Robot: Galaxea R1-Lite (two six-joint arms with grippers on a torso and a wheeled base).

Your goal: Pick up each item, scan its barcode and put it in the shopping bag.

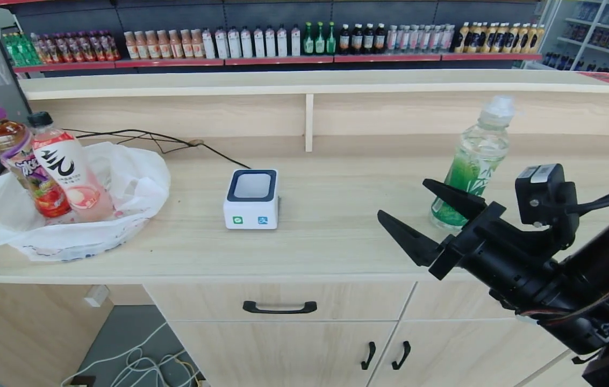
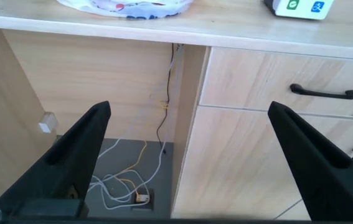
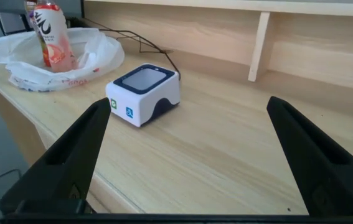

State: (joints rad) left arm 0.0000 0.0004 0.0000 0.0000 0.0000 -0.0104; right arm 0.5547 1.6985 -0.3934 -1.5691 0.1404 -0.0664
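Now the right tool point(image 1: 402, 199) gapes wide near the green bottle point(image 1: 471, 166); left tool point(image 2: 188, 107) wide too.

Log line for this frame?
bag: two bottles inside | green bottle: on counter | right gripper: open beside it | left gripper: open, below counter

On the counter point(image 1: 326, 252), the shopping bag point(image 1: 137, 183) lies at the left end, with a first bottle point(image 1: 16, 161) and a second bottle point(image 1: 73, 177) standing side by side in it. The scanner point(image 1: 251, 199) sits near the middle, right of the bag and above the drawer point(image 1: 279, 298), and a third bottle point(image 1: 471, 166) stands upright well to its right. The right gripper point(image 1: 402, 198) is just before the third bottle, near the counter's front edge.
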